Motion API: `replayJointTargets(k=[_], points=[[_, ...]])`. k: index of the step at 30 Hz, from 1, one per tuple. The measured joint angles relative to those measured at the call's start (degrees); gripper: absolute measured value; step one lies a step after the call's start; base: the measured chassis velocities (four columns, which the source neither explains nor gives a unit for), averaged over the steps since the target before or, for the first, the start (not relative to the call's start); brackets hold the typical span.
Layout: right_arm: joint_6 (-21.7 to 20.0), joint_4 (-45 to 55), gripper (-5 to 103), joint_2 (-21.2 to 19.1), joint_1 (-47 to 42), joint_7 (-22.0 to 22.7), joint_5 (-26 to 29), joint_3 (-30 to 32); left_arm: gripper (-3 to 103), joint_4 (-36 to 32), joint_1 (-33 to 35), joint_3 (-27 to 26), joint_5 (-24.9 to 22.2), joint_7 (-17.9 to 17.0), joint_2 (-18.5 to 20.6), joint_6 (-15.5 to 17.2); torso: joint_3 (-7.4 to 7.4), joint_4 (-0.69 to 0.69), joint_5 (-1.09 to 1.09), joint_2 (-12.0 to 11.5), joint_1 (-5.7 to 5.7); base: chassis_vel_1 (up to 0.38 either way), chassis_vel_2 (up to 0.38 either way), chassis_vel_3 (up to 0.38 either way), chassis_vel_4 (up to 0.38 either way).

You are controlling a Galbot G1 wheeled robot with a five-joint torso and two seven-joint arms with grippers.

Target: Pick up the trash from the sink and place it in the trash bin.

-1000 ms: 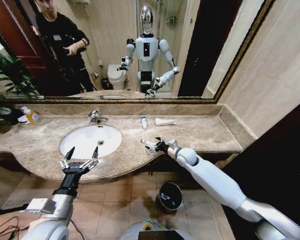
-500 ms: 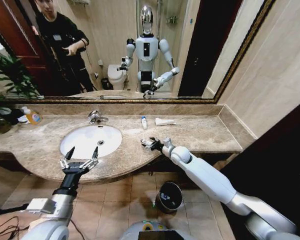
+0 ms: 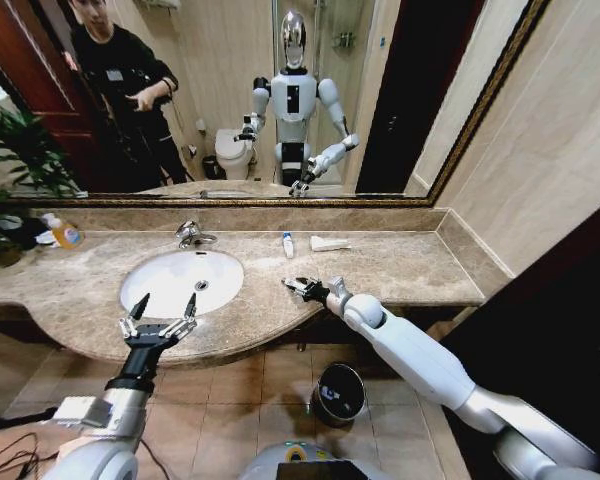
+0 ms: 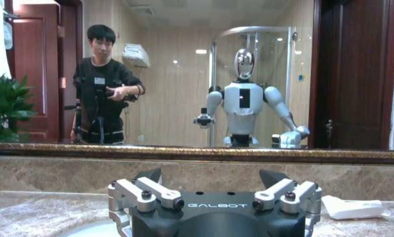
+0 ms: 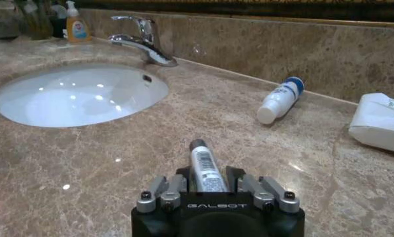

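My right gripper hovers low over the marble countertop, to the right of the white oval sink. It is closing on a small tube with a barcode label and a dark tip, which pokes out between the fingers. More trash lies near the back wall: a white-and-blue mini tube and a flat white packet. The left gripper hangs open at the counter's front edge before the sink. The round black trash bin stands on the floor under the right arm.
A chrome faucet rises behind the basin. A yellow-orange soap bottle and a plant occupy the far left of the counter. A large mirror backs the counter, and a wall closes the right side.
The right forearm has swung slightly to the left while its gripper has begun to close on the tube at the counter. The left arm has not moved.
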Motion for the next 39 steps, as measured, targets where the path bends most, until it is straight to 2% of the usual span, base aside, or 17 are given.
replayJointTargets(k=[2,4,7,8,11,13,30,34,39], points=[[0.1,-0.04,27,-0.09,-0.03,-0.32,-0.01,0.05,100,0.0,0.0,0.0,0.0,0.0,0.0,0.0,0.0,0.0,0.0,0.0,0.0,0.0,0.0,0.0,0.0],[0.14,-0.05,27,-0.1,-0.03,-0.35,-0.02,0.06,100,0.0,0.0,0.0,0.0,0.0,0.0,0.0,0.0,0.0,0.0,0.0,0.0,0.0,0.0,0.0,0.0],[0.38,-0.08,15,-0.09,-0.05,-0.44,-0.05,0.11,100,0.0,0.0,0.0,0.0,0.0,0.0,0.0,0.0,0.0,0.0,0.0,0.0,0.0,0.0,0.0,0.0],[0.38,-0.08,15,-0.09,-0.05,-0.44,-0.05,0.11,100,0.0,0.0,0.0,0.0,0.0,0.0,0.0,0.0,0.0,0.0,0.0,0.0,0.0,0.0,0.0,0.0],[0.47,-0.09,5,0.03,-0.16,-0.54,-0.1,0.13,100,0.0,0.0,0.0,0.0,0.0,0.0,0.0,0.0,0.0,0.0,0.0,0.0,0.0,0.0,0.0,0.0],[0.5,-0.09,3,0.1,-0.27,-0.57,-0.18,0.16,100,0.0,0.0,0.0,0.0,0.0,0.0,0.0,0.0,0.0,0.0,0.0,0.0,0.0,0.0,0.0,0.0],[1.11,1.04,2,-0.55,-2.32,-1.42,-0.51,1.69,100,0.0,0.0,0.0,0.0,0.0,0.0,0.0,0.0,0.0,0.0,0.0,0.0,0.0,0.0,0.0,0.0],[0.99,1.99,2,-1.27,-2.93,-1.42,-0.37,2.33,100,0.0,0.0,0.0,0.0,0.0,0.0,0.0,0.0,0.01,0.0,0.0,0.0,0.0,0.0,0.0,0.0],[0.78,5.74,2,-4.18,-5.64,-1.19,0.62,4.85,100,0.0,0.0,0.0,0.0,0.0,0.0,0.0,0.0,0.01,0.0,-0.01,0.0,0.0,0.0,0.0,0.0]])
